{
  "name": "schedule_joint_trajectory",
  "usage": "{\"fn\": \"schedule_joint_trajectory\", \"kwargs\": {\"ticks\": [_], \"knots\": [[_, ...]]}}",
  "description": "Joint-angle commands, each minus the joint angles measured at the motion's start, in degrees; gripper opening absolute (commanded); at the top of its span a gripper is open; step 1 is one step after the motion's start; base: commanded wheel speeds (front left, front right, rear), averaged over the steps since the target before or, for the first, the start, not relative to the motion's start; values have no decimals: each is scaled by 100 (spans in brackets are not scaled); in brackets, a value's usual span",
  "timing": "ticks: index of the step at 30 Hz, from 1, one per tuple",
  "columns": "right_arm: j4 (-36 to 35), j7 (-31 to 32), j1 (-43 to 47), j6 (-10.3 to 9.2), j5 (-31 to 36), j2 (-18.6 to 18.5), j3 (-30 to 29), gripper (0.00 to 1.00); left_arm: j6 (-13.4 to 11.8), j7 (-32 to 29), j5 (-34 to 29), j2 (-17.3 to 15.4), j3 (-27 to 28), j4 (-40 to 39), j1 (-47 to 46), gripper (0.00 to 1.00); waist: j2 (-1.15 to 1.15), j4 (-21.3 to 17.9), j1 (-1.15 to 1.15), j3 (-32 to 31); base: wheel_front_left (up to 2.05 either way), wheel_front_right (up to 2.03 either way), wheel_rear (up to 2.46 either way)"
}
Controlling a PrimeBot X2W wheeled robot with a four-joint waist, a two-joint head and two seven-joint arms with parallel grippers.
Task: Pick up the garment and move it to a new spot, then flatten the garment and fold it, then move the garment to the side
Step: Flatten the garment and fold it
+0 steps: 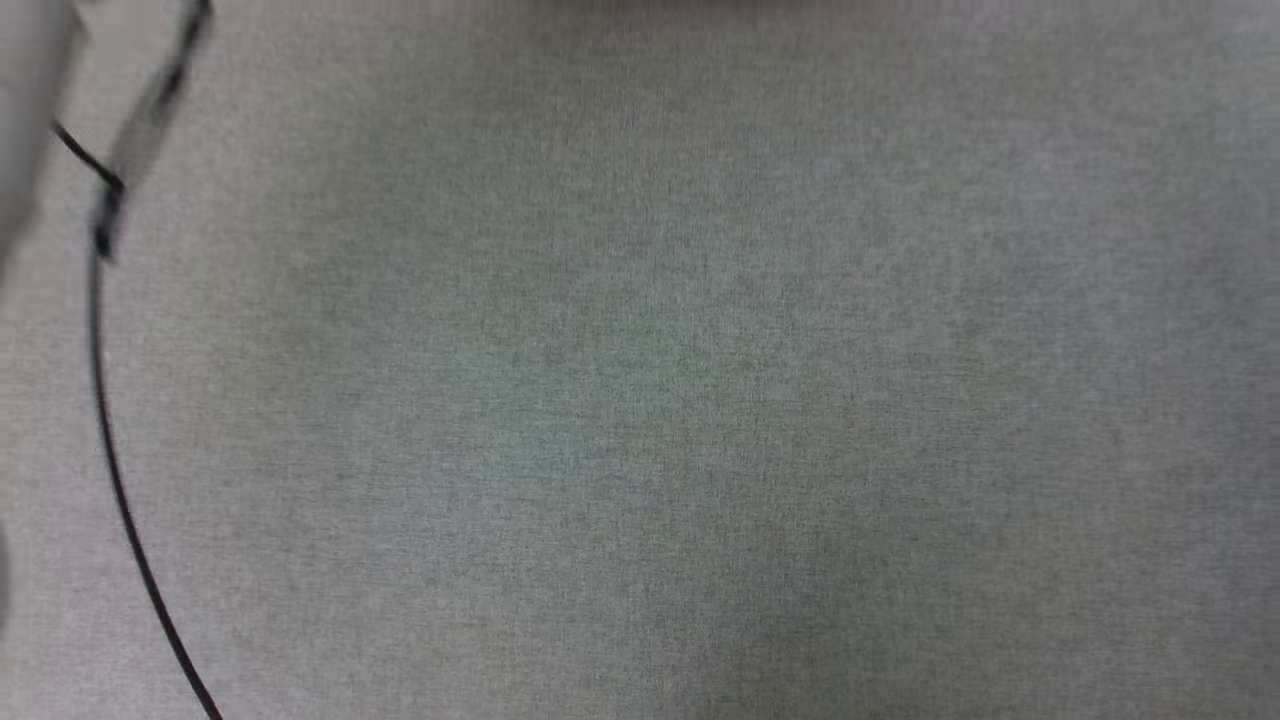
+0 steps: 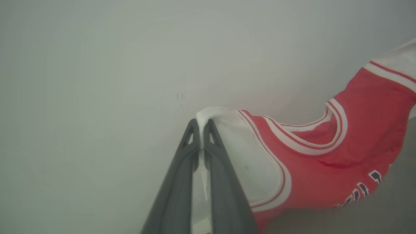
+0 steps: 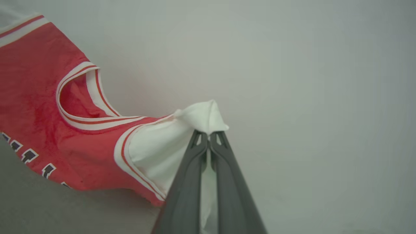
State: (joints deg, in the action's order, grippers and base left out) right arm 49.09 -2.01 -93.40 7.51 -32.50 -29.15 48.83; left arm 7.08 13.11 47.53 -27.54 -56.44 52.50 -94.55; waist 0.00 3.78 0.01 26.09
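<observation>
Looking down from the head camera, a grey cloth surface point(image 1: 700, 400) is stretching from the near edge to the far one. A black cable point(image 1: 110, 450) is curving up its left side. A blurred pale shape point(image 1: 30, 100) is hanging over the far left corner; it may be a forearm, but the blur is hiding too much to say.

In the left wrist view, the left gripper point(image 2: 201, 125) is pinching a bunched fold of white sleeve point(image 2: 240, 152), its two dark fingers pressed together on the cloth. From that pinch the garment point(image 2: 328, 175) is running off to the view's right, with its red body sagging in the middle. The striped neckline point(image 2: 312, 146) is gaping open there. The black letters point(image 2: 360, 190) are showing along the lower edge, just above a strip of grey surface. The second sleeve's striped trim is rising toward the upper right corner.

In the right wrist view, the right gripper point(image 3: 209, 136) is clamping the other white sleeve point(image 3: 156, 152) in the same way. Its fingertips are meeting on a peak of fabric. Here the garment is trailing away to the view's left, its red front drooping and its lettering slanting down from the left edge.
</observation>
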Motion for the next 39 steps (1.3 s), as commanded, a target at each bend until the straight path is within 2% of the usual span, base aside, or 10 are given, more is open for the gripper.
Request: {"fn": "schedule_joint_trajectory", "kwargs": {"ticks": [1,8,13,19,24,29,39], "knots": [[-8,-127,385,-4,-225,-47,66,0,16,90,111,51,25,-52,425,0,0,7,-1,-243,0,0,0],[-408,-439,2002,-4,-875,-243,634,0,-4,205,332,-78,1,-385,2190,0,0,-30,-1,-879,0,0,0],[-790,-562,3175,-4,-1144,-462,1069,0,-170,218,396,-241,-50,-819,3545,0,0,-54,-1,-1317,0,0,0],[-1226,-698,4496,-4,-1441,-780,1335,0,-425,214,605,-588,-50,-1507,5161,0,0,-104,-1,-1757,0,0,0],[-1413,-860,5477,-4,-1735,-1079,1116,0,-668,208,927,-914,97,-2014,6282,0,0,-114,-1,-2057,0,0,0],[-1549,-962,6447,-4,-1919,-1285,789,0,-964,209,1156,-1098,198,-2502,7257,0,0,-115,-1,-2366,0,0,0],[-1872,-1016,8326,-5,-1976,-1512,-85,0,-1472,209,1413,-1493,335,-3141,8560,0,0,-90,-1,-2746,0,0,0]]}}
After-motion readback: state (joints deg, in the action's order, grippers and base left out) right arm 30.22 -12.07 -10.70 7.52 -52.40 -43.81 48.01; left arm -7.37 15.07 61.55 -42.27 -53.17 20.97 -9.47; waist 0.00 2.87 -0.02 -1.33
